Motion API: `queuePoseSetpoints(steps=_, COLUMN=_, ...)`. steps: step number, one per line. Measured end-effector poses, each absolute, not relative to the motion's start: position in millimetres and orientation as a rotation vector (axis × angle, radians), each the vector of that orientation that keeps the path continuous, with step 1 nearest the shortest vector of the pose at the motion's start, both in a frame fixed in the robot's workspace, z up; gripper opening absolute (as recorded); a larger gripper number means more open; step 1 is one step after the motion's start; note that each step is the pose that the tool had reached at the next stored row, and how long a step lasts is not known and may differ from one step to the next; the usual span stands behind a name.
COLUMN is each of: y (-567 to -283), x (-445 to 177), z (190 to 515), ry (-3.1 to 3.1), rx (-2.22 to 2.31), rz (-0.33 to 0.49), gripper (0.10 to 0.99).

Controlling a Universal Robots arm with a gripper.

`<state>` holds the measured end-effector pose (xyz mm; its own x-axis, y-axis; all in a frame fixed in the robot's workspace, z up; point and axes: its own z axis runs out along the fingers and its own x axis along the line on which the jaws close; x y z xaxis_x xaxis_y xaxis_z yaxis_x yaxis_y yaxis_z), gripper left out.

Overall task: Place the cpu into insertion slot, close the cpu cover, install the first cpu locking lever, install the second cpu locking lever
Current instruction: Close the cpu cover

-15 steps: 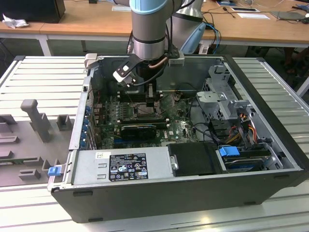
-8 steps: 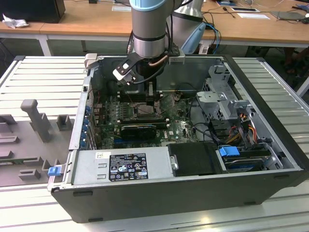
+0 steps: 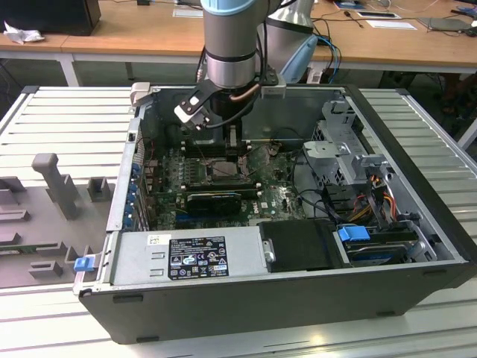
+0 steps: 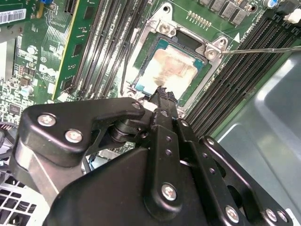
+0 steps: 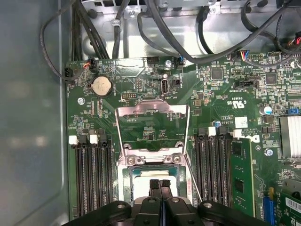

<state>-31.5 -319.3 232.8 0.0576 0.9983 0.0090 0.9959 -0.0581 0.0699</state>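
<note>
The cpu [image 4: 168, 70], pale silver with a green edge, lies in the insertion slot [image 4: 141, 56] on the green motherboard. My gripper [image 4: 162, 92] hangs just above the cpu's near edge, its black fingers pressed together with nothing between them. In the first wrist view the gripper [image 5: 160, 182] is over the cpu [image 5: 141, 175]. There the cpu cover [image 5: 153, 111] is swung open away from the slot, and the board shows through its window. A thin locking lever [image 5: 193, 181] runs beside the slot, and a lever rod [image 4: 263, 49] sticks out free. In the exterior view the gripper [image 3: 223, 155] reaches down into the open case.
Black memory slots [image 5: 91, 174] flank the socket on both sides. A green memory stick [image 5: 240, 169] stands in one. Black cables [image 5: 188, 42] hang over the board's far edge. The grey case wall [image 5: 33, 117] is close by. A power supply [image 3: 194, 257] and drive cage [image 3: 350, 149] line the case.
</note>
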Motion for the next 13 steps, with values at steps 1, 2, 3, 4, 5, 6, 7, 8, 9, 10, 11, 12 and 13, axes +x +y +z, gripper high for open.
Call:
queuePoseSetpoints(steps=1, y=-319.3, x=-31.5, z=233.7, ry=2.125, rx=2.252, rz=0.085, gripper=0.106)
queuePoseSetpoints(steps=2, y=-319.3, x=-31.5, z=234.7, ry=2.125, rx=2.252, rz=0.085, gripper=0.106)
queuePoseSetpoints(steps=3, y=-319.3, x=-31.5, z=235.7, ry=2.125, rx=2.252, rz=0.085, gripper=0.106)
queuePoseSetpoints(steps=4, y=-319.3, x=-31.5, z=237.7, ry=2.125, rx=2.252, rz=0.085, gripper=0.106)
queuePoseSetpoints(steps=5, y=-319.3, x=-31.5, z=239.1, ry=2.125, rx=2.252, rz=0.085, gripper=0.106)
queuePoseSetpoints(steps=6, y=-319.3, x=-31.5, z=240.5, ry=2.125, rx=2.252, rz=0.085, gripper=0.106)
queuePoseSetpoints(steps=7, y=-319.3, x=-31.5, z=242.8, ry=2.125, rx=2.252, rz=0.085, gripper=0.106)
queuePoseSetpoints(steps=8, y=-319.3, x=-31.5, z=245.2, ry=2.125, rx=2.252, rz=0.085, gripper=0.106)
queuePoseSetpoints(steps=9, y=-319.3, x=-31.5, z=246.8, ry=2.125, rx=2.252, rz=0.085, gripper=0.106)
queuePoseSetpoints(steps=10, y=-319.3, x=-31.5, z=249.6, ry=2.125, rx=2.252, rz=0.085, gripper=0.106)
queuePoseSetpoints(steps=11, y=-319.2, x=-31.5, z=252.3, ry=2.125, rx=2.252, rz=0.085, gripper=0.106)
queuePoseSetpoints(steps=12, y=-319.2, x=-31.4, z=254.5, ry=2.125, rx=2.252, rz=0.085, gripper=0.106)
queuePoseSetpoints(steps=13, y=-319.2, x=-31.4, z=256.2, ry=2.125, rx=2.252, rz=0.085, gripper=0.106)
